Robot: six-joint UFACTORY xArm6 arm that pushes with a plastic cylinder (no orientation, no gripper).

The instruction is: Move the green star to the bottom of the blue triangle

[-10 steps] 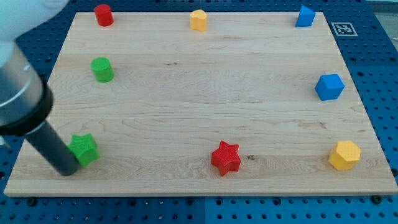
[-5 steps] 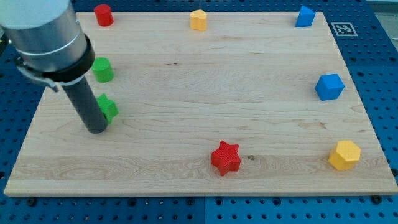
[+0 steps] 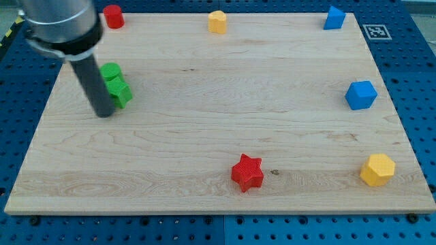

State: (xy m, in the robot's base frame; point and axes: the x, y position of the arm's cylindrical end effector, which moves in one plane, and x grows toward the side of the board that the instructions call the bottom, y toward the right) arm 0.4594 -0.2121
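Green star (image 3: 120,92) touching green cylinder (image 3: 110,71); my tip (image 3: 104,113) beside.

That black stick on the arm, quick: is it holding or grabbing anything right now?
My tip: no gripper, so it holds nothing; it sits against the green star, on that block's left side in the view.

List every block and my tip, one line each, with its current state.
My tip: down on the board, touching the green star's left side.
Green star: pressed against the green cylinder.
Green cylinder: upright.
Red cylinder: upright.
Red star: flat, alone.
Blue triangle: top right, alone.
Blue cube: alone.
Yellow blocks: untouched.
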